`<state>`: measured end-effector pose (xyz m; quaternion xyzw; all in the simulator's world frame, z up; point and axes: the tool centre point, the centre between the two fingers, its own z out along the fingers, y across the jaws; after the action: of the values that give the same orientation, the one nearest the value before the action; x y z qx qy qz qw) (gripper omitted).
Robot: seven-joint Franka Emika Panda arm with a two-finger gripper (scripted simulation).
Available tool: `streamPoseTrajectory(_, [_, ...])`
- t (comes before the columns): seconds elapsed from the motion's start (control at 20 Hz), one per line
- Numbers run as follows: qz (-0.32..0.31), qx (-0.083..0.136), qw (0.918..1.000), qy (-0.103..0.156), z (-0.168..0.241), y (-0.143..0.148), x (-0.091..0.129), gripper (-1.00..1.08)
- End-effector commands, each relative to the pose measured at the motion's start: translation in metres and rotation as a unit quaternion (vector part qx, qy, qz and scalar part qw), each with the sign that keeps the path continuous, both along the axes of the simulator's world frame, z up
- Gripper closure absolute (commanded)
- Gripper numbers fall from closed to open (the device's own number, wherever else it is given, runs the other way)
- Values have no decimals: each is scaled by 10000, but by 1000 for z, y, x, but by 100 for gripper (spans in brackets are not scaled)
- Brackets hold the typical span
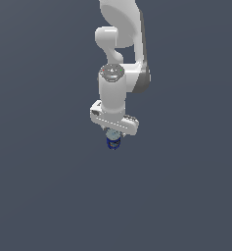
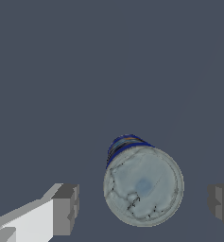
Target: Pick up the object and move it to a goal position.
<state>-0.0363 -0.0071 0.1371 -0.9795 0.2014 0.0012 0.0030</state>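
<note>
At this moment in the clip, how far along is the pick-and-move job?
Done: the gripper is lined up over the can, one finger on each side. In hand: the grasp itself; the jaws are open, with gaps to the can on both sides. Left: closing on the can, lifting it and carrying it to the goal, which neither view shows.

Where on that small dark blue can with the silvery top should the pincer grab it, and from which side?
Grip the small dark blue cylindrical can by its curved side wall just below the silvery rim, coming straight down from above. It stands upright with its round top facing the wrist camera, and the open pincer already has a finger on either side, apart from it.
</note>
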Motion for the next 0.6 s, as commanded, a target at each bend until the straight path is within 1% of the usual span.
streamPoseTrajectory(0.0, [-255,-11,9997,-2,-4,-1,-4,-92])
streamPoseTrajectory(0.3, [-640,-27,9979,-2,-11,-2,-12,-92])
streamPoseTrajectory(0.55, [-764,-32,9971,-3,-13,-3,-14,-92])
